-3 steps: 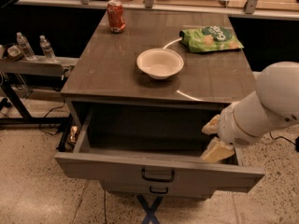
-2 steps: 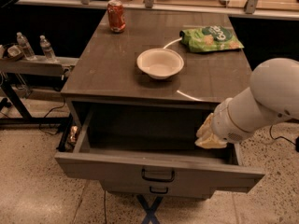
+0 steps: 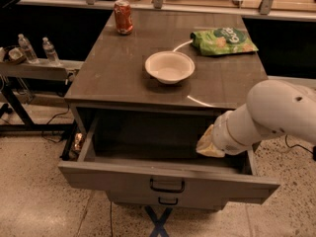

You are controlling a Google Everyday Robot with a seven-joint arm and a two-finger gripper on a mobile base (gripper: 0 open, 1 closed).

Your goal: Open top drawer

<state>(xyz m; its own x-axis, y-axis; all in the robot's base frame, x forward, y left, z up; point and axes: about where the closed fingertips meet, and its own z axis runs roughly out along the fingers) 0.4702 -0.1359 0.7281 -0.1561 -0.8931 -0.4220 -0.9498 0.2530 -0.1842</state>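
The top drawer (image 3: 123, 174) is pulled well out of the grey cabinet. Its wide grey front panel carries a small dark centre pull handle (image 3: 167, 185). The deep grey box behind the panel looks empty. My gripper (image 3: 209, 144) hangs at the end of the white arm (image 3: 276, 115), over the right part of the open drawer box. It is above and behind the front panel and apart from the handle. A lower drawer's handle (image 3: 168, 201) shows just beneath the front panel.
On the cabinet top (image 3: 113, 78) stand a white bowl (image 3: 169, 66), an orange can (image 3: 123, 17) at the back left and a green snack bag (image 3: 222, 40) at the back right. A side shelf with two bottles (image 3: 35, 49) is at the left. Speckled floor lies in front.
The arm and gripper have come down and drawn back left, from at the drawer's right front edge to lower over the drawer box. The drawer has stayed open.
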